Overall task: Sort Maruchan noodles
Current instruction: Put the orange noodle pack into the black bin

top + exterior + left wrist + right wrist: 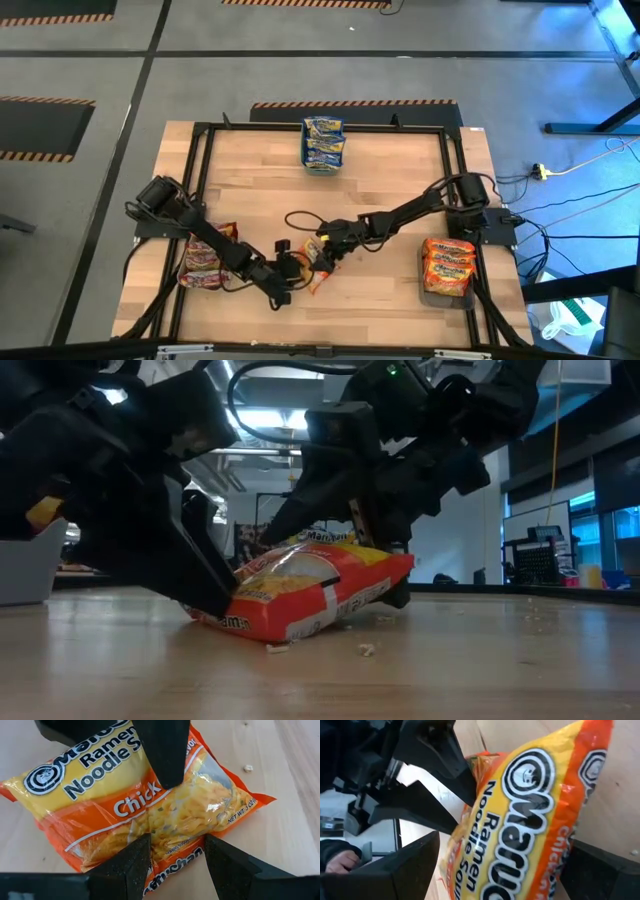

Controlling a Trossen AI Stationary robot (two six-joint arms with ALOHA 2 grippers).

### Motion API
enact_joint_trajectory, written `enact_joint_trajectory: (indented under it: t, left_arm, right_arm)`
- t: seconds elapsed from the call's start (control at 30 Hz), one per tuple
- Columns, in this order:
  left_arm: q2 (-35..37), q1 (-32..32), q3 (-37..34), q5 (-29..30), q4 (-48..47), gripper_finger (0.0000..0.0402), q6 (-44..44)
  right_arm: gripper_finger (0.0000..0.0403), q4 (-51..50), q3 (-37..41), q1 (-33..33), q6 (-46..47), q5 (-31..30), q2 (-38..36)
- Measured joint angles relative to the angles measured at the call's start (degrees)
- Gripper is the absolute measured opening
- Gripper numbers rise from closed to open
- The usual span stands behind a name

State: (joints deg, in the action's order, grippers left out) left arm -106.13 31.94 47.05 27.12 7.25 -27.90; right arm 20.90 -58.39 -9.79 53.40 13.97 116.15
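Observation:
An orange-and-yellow noodle packet (pixel 318 262) lies tilted at the table's near middle between both grippers. My right gripper (pixel 326 243) reaches in from the right and is open around the packet (pixel 520 820). My left gripper (pixel 289 276) comes from the left. It is open, and its fingertips (pixel 137 860) stand on either side of the packet's near edge. Blue-and-yellow packets (pixel 323 143) sit in a tray at the far edge. Red-pink ones (pixel 203 262) lie on the left and orange ones (pixel 448 265) on the right. My right gripper is open around the orange packet. One finger (pixel 162 755) reaches over its printed face and the other shows past its edge. The fingers come slanting down from the table's right. The packet sits tilted, one end raised (pixel 385 565) and the other low near the table (pixel 235 622). My left gripper is open at the packet's low end (pixel 225 615), slanting down from the left. Its fingers touch the plastic.
A black frame (pixel 200 130) runs around the wooden tabletop. Cables (pixel 300 218) lie loose near the middle. Small crumbs (pixel 367 650) are scattered on the wood. Bare wood (pixel 400 190) stretches between the far tray and the grippers.

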Motion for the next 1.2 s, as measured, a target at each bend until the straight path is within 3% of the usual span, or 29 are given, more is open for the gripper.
enact_joint_trajectory:
  t: [0.2, 0.3, 0.63, 0.8, 1.2]
  left_arm:
    - [-0.1, -0.8, -0.1, 1.4, 1.2, 0.0182, 1.0]
    - [-0.1, -0.9, -0.1, 1.5, 1.5, 0.0182, 1.1]
    - [1.1, -0.8, -0.2, 1.5, 2.1, 0.0182, 2.9]
    - [3.1, -0.6, -0.2, -0.3, 0.5, 0.0182, 3.3]
    - [10.4, -0.5, -0.2, -12.7, -4.1, 0.0182, 4.5]
  right_arm:
    - [0.036, 3.5, -0.1, 0.0, 0.9, 0.1, 1.6]
    - [0.034, 3.4, -0.1, 0.0, 0.8, 0.0, 1.6]
    - [0.0186, 3.0, -0.1, 0.0, -0.5, -0.5, 1.6]
    - [0.0135, 2.8, 0.0, 0.0, -2.8, 0.1, 1.1]
    - [0.0132, -5.8, 0.1, -0.9, -9.8, 0.2, -5.3]
